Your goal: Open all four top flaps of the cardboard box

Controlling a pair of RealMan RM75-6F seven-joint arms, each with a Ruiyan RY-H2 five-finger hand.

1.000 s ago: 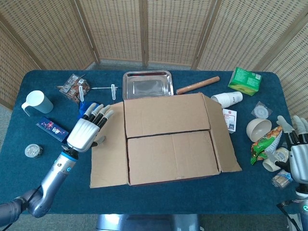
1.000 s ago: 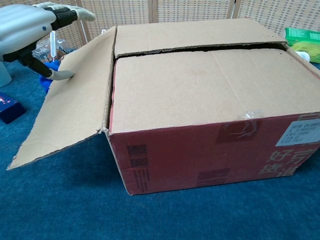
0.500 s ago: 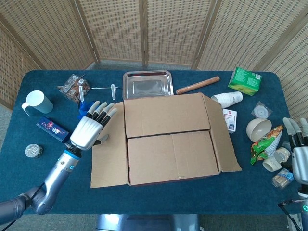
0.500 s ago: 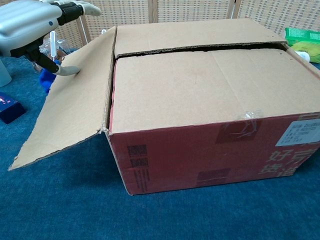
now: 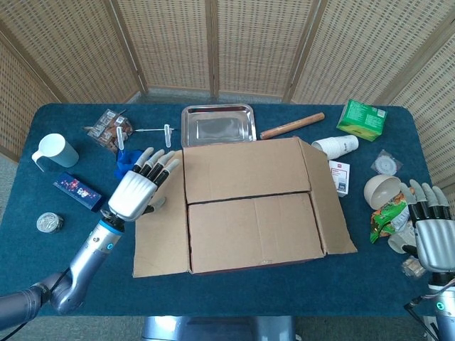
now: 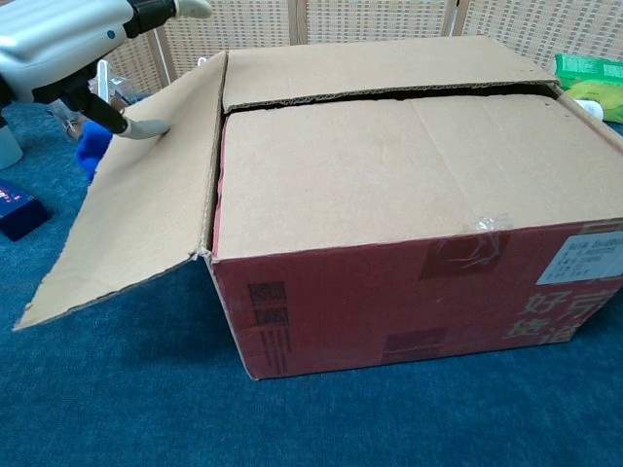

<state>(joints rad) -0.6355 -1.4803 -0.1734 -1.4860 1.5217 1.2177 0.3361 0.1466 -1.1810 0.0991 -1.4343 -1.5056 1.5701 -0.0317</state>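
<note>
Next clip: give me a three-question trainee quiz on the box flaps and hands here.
1. True or false: the two long flaps of the cardboard box are folded out.
2. Which robot hand is over the left side flap: A) left robot hand B) right robot hand?
3. Fill in: behind the box lies a metal ____.

Key: 1 false; 2 A; 3 tray.

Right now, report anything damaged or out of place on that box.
On the cardboard box, a strip of clear tape at the front top edge is torn and curling up. The two long flaps remain closed.
</note>
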